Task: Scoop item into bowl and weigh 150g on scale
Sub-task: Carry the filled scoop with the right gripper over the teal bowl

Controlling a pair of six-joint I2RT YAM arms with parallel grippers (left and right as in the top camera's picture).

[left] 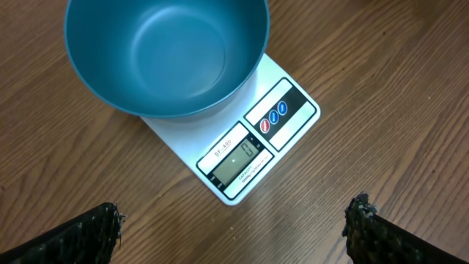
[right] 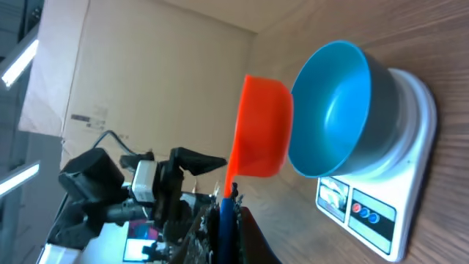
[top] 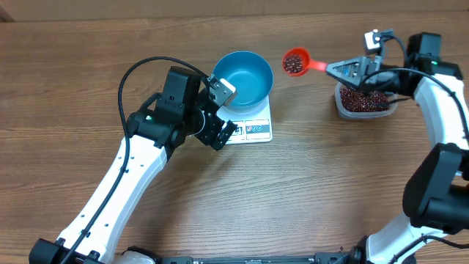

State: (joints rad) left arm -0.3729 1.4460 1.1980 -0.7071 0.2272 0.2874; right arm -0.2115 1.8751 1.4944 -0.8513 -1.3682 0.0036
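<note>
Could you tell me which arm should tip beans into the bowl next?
The right: the right gripper holds the scoop of beans beside the bowl; the left gripper is open and empty.

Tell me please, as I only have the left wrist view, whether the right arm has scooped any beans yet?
Observer: Yes, the red scoop held in the right gripper is full of beans.
Operator: Thank you. Is it above the bowl?
Observer: No. In the overhead view it hangs between the clear tub and the bowl, just outside the bowl's rim.
Operator: Are there more beans in the tub?
Observer: Yes, the tub holds plenty more.
</note>
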